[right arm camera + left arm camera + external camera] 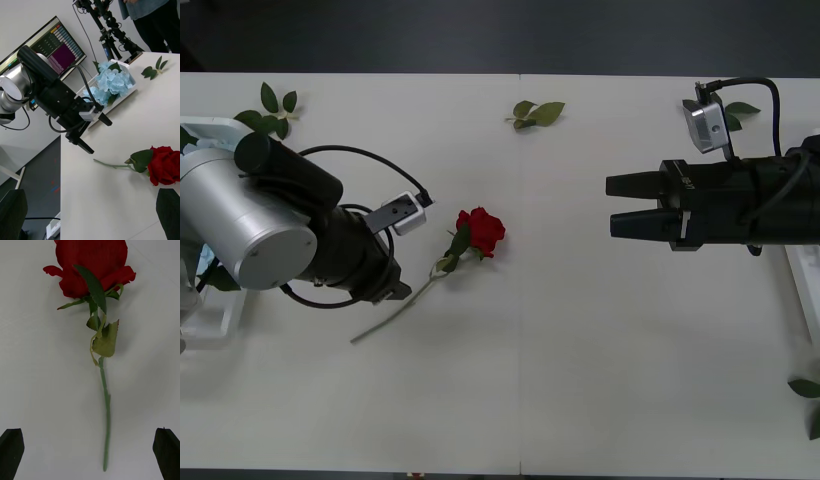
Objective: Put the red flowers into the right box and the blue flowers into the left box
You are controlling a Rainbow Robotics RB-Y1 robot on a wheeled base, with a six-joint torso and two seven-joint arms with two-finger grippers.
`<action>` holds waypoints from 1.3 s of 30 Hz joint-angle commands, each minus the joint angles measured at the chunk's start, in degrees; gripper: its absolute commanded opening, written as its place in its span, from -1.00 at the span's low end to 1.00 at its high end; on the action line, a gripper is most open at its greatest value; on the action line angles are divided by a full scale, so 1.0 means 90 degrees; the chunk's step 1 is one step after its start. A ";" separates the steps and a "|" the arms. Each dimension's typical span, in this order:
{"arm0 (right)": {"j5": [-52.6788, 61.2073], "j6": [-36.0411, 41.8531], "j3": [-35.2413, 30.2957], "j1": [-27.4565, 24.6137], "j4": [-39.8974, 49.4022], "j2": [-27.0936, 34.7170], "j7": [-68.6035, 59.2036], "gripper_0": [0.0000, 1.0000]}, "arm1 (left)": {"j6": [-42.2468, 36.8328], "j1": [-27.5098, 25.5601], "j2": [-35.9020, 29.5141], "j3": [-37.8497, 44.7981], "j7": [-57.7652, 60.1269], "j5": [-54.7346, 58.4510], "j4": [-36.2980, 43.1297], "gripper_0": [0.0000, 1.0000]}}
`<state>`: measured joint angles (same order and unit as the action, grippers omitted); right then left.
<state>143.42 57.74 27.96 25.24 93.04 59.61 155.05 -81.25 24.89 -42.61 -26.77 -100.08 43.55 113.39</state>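
Observation:
One red flower (483,230) lies on the white table, its stem (395,310) running toward the front left. My left gripper (394,290) hangs open just above the stem's lower part; the left wrist view has the bloom (93,266) and stem (107,416) centred between the black fingertips (11,452). My right gripper (615,205) is open, held well to the rose's right and pointing at it. From the right wrist I see the rose (165,165), the left gripper (95,133) and blue flowers (110,84) lying in the left box (129,92). The right box (805,285) shows at the right edge.
Loose green leaf sprigs lie at the table's back centre (538,112), back left (275,105), back right (738,108) and front right (808,390). The left box's rim (215,325) sits under the left arm. Bare table stretches between the rose and the right gripper.

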 commanded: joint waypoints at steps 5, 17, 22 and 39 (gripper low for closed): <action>0.0139 0.0049 -0.0118 0.0018 0.0082 0.0115 -0.0006 1.00 | 0.0033 0.0946 0.0887 -0.0580 0.0740 -0.0591 -0.1329 1.00; 0.0168 0.0049 -0.0118 0.0018 0.0063 0.0115 -0.0006 1.00 | 0.0063 0.1493 0.1522 -0.0893 0.0730 -0.0698 -0.2677 1.00; 0.0178 0.0049 -0.0118 0.0018 0.0063 0.0115 -0.0006 1.00 | 0.0072 0.1493 0.1512 -0.1000 0.0720 -0.0689 -0.2823 1.00; 0.0246 0.0049 -0.0118 0.0018 0.0053 0.0115 -0.0006 1.00 | 0.0336 0.1493 0.1522 -0.1371 0.0749 -0.0708 -0.3145 1.00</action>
<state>144.52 57.75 27.96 25.23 93.00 59.61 155.05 -78.57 36.90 -28.47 -38.73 -93.70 37.50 84.77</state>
